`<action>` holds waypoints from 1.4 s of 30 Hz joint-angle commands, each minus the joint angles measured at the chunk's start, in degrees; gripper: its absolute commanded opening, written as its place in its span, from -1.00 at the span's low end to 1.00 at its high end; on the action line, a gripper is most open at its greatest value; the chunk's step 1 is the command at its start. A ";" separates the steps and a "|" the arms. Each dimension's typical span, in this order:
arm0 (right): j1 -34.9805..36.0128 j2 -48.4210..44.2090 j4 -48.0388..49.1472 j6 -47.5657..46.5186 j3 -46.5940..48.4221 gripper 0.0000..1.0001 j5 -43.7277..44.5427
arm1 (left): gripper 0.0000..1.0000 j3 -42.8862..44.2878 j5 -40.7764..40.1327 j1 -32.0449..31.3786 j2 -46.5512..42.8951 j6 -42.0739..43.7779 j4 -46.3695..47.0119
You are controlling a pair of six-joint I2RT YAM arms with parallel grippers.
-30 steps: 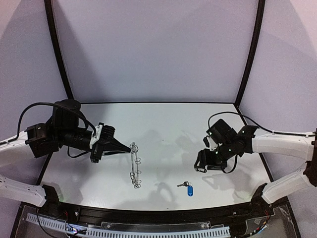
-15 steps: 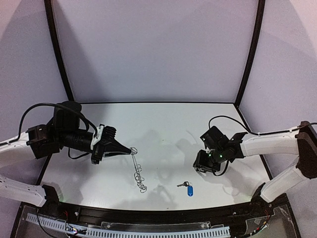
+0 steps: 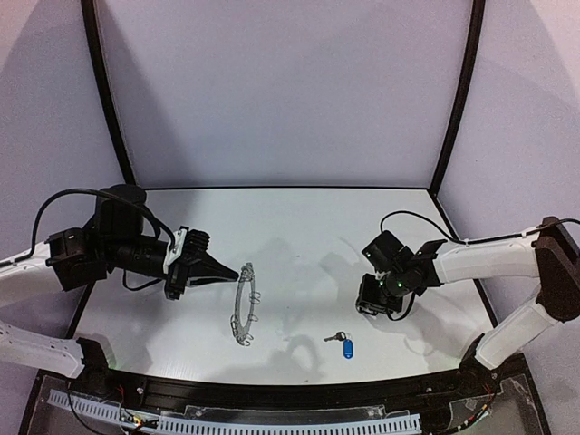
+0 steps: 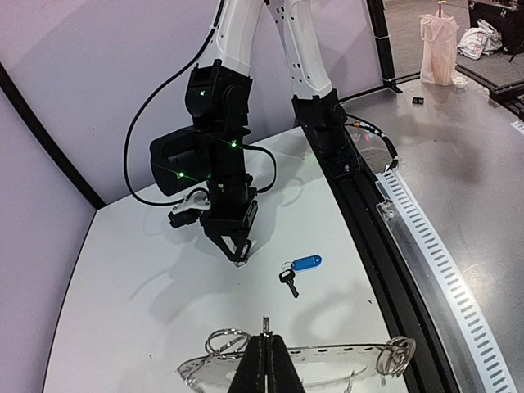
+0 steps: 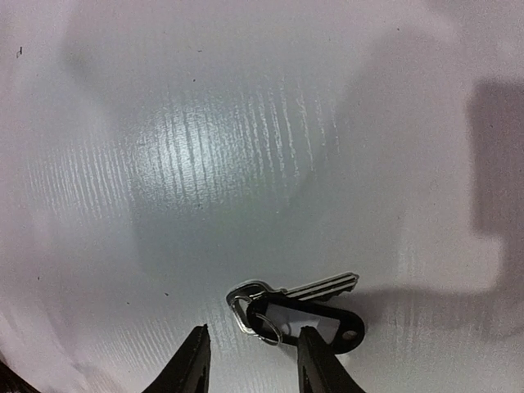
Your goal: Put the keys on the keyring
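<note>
Pinches the keyring [image 4: 327,359] by its rim in the left gripper [image 4: 266,350], jaws fully closed, ring held on edge over the white table [image 3: 299,217], wire loops dangling. Hangs the right gripper [image 5: 254,368] low over the blue-tagged key, fingers partly apart, gripping nothing. Shows the blue-tagged key [image 3: 343,343] lying near the front edge, between both arms.
</note>
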 commanded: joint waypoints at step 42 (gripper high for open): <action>4.10 8.26 -8.85 2.98 6.78 -0.63 5.88 | -0.99 -1.01 0.49 -0.18 -2.17 -0.24 0.63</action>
